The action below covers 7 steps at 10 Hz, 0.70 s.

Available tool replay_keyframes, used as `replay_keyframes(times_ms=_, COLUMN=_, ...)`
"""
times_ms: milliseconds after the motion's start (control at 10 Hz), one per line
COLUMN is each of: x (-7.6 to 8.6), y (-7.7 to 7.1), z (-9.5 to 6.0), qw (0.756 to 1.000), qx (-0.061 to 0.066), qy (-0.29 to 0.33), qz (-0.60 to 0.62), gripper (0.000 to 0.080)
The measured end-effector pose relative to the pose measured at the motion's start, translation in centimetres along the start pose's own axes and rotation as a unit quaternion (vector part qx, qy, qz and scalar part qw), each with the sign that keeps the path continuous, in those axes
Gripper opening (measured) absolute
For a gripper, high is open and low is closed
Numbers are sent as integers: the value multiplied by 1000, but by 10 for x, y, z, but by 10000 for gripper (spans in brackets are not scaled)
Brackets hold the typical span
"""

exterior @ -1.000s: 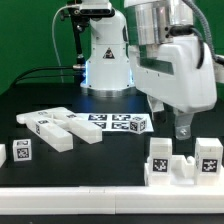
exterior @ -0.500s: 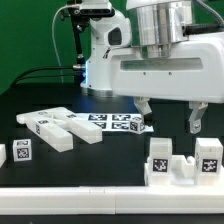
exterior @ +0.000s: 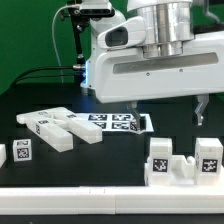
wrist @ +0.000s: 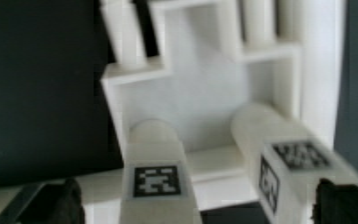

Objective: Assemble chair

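Tool (exterior: 167, 108) open wide, nothing gripped — hangs over tagged white chair parts (wrist: 194, 90) lying on the black surface (exterior: 100, 165).

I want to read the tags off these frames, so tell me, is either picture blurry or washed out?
Exterior view: fairly sharp, tags on the marker board read clearly, some glare on the glossy robot arm. Wrist view: soft and out of focus, the white chair part looks bright with faint edges, and the tag nearest the camera is smeared.
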<state>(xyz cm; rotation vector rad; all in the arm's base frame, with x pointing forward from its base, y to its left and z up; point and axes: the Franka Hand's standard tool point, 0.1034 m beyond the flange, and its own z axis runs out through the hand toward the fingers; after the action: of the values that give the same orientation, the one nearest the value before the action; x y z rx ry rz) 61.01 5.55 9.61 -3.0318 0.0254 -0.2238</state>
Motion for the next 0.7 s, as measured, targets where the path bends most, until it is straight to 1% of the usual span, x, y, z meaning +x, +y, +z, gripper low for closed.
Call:
replay_keyframes(times_ms=100, x=-1, y=3, z=-1, qw=1000, qx=-6, qy=14, qz=-3, gripper=649)
replay_keyframes(times_ms=300, x=-1, y=5, z=0, qw=1000, qx=-9, qy=14, qz=-5, gripper=649)
replay_keyframes(times_ms=400, x=0, y=8, z=-1, qw=1000, qx=-12, qy=24, qz=-7, gripper=649)
replay_keyframes(times_ms=600, x=-11, y=17, z=1, qw=1000, qx=-12, qy=21, qz=-5, gripper=649)
replay_keyframes(times_ms=700, x=-9, y=29, z=1, qw=997, qx=-27, qy=71, qz=-10, gripper=649)
